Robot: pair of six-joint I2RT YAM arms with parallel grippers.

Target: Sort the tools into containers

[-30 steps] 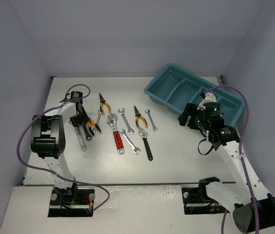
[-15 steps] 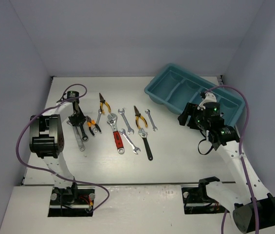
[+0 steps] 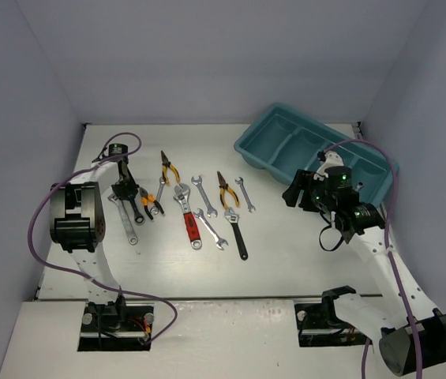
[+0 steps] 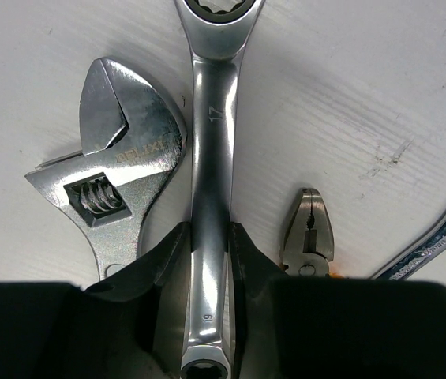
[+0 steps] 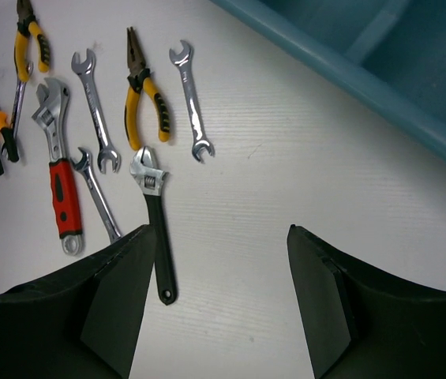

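Left gripper (image 4: 211,257) has closed on the wrench (image 4: 214,150), which lies flat on the table (image 4: 372,95). An adjustable wrench (image 4: 120,170) crowds one finger, pliers (image 4: 309,233) the other. Right gripper (image 5: 221,260), nudged leftward, hangs open; tray (image 5: 341,73) beyond.

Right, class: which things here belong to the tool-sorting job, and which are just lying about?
Belong to the job: ring wrench marked 17; silver adjustable wrench; red-handled adjustable wrench; black-handled adjustable wrench; yellow-handled pliers; open-end wrenches; teal tray.

Just there, rig only: purple cables; table.
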